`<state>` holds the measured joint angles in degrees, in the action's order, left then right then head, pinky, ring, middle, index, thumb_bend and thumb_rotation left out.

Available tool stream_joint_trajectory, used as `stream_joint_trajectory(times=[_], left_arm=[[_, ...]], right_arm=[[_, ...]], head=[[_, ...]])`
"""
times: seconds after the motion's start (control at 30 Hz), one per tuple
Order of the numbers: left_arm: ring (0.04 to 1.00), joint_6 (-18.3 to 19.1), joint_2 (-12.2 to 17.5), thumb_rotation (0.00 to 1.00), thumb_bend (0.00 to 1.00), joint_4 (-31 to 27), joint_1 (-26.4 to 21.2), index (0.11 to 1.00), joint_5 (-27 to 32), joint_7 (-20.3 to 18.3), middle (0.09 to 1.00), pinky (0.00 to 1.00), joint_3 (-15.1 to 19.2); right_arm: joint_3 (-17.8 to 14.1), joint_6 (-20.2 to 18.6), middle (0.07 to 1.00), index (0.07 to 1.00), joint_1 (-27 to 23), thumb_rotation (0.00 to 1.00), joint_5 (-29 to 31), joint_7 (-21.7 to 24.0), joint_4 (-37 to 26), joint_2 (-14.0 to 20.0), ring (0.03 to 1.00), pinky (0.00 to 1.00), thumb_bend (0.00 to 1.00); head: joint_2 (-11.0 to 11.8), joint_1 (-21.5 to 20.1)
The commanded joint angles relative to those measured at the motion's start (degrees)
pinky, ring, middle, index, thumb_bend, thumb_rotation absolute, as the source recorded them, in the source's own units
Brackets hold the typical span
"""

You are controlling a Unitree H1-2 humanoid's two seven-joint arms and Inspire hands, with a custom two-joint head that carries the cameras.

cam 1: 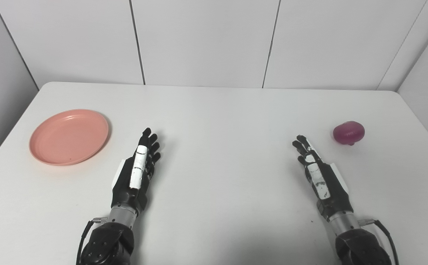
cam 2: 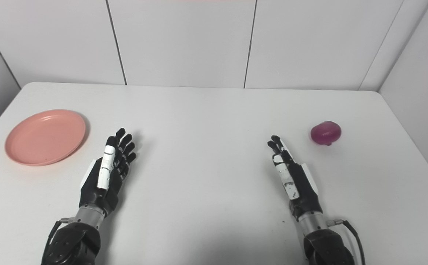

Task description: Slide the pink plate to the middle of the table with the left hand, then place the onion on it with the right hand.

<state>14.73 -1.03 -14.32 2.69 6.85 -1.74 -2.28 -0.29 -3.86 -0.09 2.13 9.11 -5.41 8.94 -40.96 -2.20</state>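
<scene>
A round pink plate (cam 1: 69, 136) lies flat at the left side of the white table (cam 1: 221, 110), with nothing on it. A purple-red onion (cam 1: 348, 133) rests on the table at the far right. My left hand (cam 1: 137, 169) lies low over the table, right of the plate and apart from it, fingers stretched forward and holding nothing. My right hand (cam 1: 318, 175) is stretched out the same way, open, a short way left of and nearer than the onion, not touching it.
White wall panels (cam 1: 206, 40) close off the table's far edge, and side walls stand close to its left and right edges. A broad bare stretch of tabletop lies between the two hands.
</scene>
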Motion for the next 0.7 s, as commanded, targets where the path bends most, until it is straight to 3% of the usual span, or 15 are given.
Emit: stream_joint_trajectory(times=[0.0,0.23,0.5,0.67], left_arm=[[1.0,-4.3,1.8,0.92,0.63,-0.4,1.7,1.0,-2.3,-0.7,1.0,1.0,-0.5],[1.0,-10.1,2.5,0.94,0.69,1.4,1.8,1.0,-10.2,-0.2,1.0,1.0,-1.8],[1.0,-3.9,1.2,0.98,0.63,0.2,1.7,1.0,-12.8,0.7,1.0,1.0,-0.8],[1.0,-0.3,0.5,1.0,0.61,-0.2,1.3,1.0,-11.0,0.3,1.0,1.0,0.2]], right_arm=[[0.0,-0.7,0.942,0.958,-1.3,1.0,0.4,0.0,-1.5,0.2,1.0,1.0,0.96],[0.0,-0.7,0.945,0.961,-1.3,1.0,0.4,0.0,-1.7,0.2,1.0,1.0,0.95],[0.0,-0.6,0.945,0.962,-1.3,1.0,0.6,0.0,-1.9,0.2,1.0,1.0,0.95],[-0.1,-0.9,0.943,0.959,-1.3,1.0,0.7,-0.1,-1.9,0.1,1.0,1.0,0.96]], head=[[-0.1,0.1],[-0.1,0.1],[-0.2,0.0],[-0.2,0.1]])
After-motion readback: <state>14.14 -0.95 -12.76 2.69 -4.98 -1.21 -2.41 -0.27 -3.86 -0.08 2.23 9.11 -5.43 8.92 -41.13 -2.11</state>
